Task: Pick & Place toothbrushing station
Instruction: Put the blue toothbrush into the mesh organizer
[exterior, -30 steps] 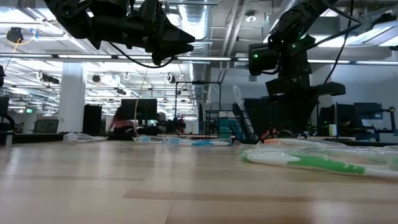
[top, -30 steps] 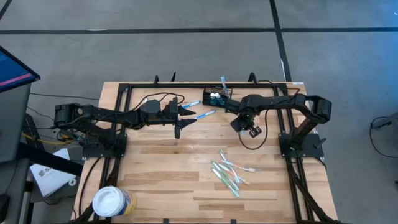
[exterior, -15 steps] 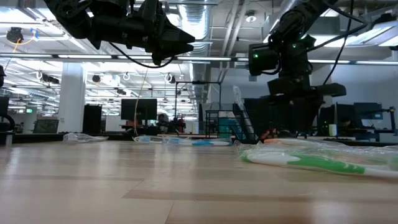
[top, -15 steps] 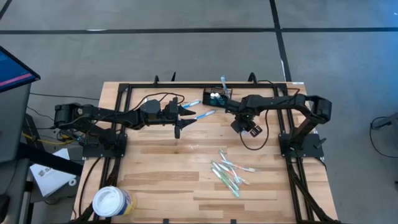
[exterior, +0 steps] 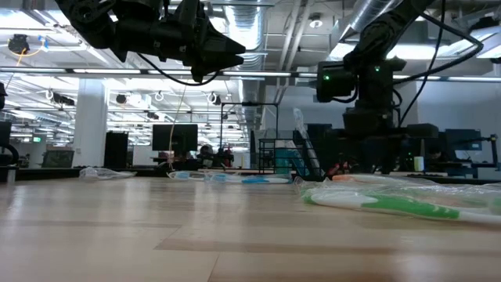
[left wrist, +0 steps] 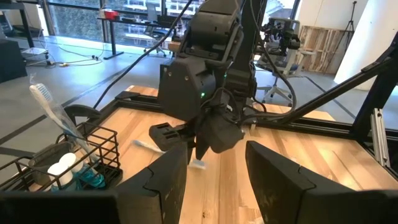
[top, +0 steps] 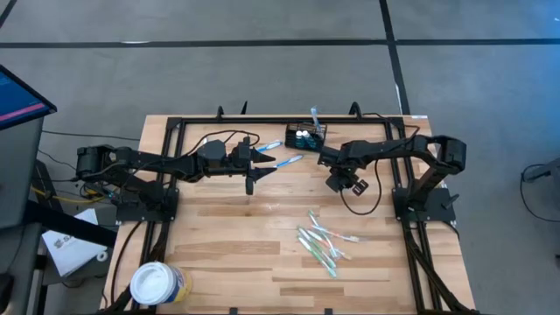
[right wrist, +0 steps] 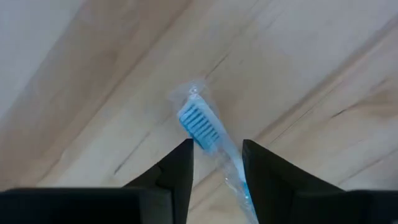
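The toothbrushing station, a small black wire caddy (top: 306,136), stands at the table's far edge. A toothbrush (left wrist: 53,112) stands upright in it. My right gripper (top: 335,173) points down just near of the caddy, open. In the right wrist view its fingers (right wrist: 177,168) stand on either side of a wrapped toothbrush with blue bristles (right wrist: 199,124), which lies flat on the wood. I cannot tell whether they touch it. My left gripper (top: 258,166) hangs open and level above the table's middle, pointing at the right gripper (left wrist: 208,134), with nothing in it.
Two loose toothbrushes (top: 278,154) lie between the left gripper and the caddy. A heap of wrapped toothbrushes (top: 322,243) lies near the table's right front. A round white tub (top: 157,283) stands at the near left corner. A black frame (top: 175,131) runs round the table.
My right gripper has gone down toward the tabletop.
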Tool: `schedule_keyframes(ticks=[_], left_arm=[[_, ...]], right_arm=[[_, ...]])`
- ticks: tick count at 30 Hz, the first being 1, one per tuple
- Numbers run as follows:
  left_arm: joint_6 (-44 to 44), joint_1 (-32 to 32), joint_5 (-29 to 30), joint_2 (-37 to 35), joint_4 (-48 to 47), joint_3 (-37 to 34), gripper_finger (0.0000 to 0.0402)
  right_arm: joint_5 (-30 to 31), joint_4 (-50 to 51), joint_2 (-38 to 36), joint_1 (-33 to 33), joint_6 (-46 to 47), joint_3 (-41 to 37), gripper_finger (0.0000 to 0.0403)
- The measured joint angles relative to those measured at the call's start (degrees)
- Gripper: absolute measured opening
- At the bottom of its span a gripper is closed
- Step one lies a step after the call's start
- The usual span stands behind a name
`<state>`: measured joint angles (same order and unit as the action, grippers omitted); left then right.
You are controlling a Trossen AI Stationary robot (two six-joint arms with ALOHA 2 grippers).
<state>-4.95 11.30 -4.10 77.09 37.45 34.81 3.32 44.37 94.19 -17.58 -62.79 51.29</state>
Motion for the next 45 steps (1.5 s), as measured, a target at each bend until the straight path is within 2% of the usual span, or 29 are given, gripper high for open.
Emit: schedule_keyframes(ticks=[7, 12, 14, 24, 27, 35, 41, 45], left_arm=[[0.00, -0.05, 0.02, 0.01, 0.00, 0.00, 0.0156], [0.00, -0.05, 0.02, 0.00, 0.00, 0.00, 0.0156], [0.00, -0.05, 0.02, 0.00, 0.00, 0.00, 0.0156], [0.00, -0.05, 0.02, 0.01, 0.00, 0.00, 0.0156], [0.00, -0.05, 0.02, 0.01, 0.00, 0.00, 0.0156], [0.00, -0.05, 0.02, 0.01, -0.02, 0.00, 0.0156], [0.00, -0.06, 0.02, 0.01, -0.02, 0.00, 0.0156], [0.00, -0.05, 0.02, -0.01, -0.02, 0.00, 0.0156]], right_arm=[[0.25, -0.19, 0.00, 0.00, 0.24, -1.44, 0.0087], [0.28, -1.18, 0.00, -0.01, 2.23, -2.27, 0.0021], [0.29, -1.20, -0.05, -0.01, 2.83, -2.25, 0.0008], [-0.61, -2.46, -0.25, -0.07, 6.81, 2.29, 0.0001], [-2.62, -4.03, -1.23, -0.11, 7.37, 3.88, 0.0000], [-5.25, -10.56, -9.10, -0.66, 10.71, 4.81, 0.0000], [-9.13, -14.75, -15.89, -3.15, 18.59, 4.81, 0.0000], [-9.45, -16.03, -19.00, -4.29, 20.42, 4.81, 0.0000]])
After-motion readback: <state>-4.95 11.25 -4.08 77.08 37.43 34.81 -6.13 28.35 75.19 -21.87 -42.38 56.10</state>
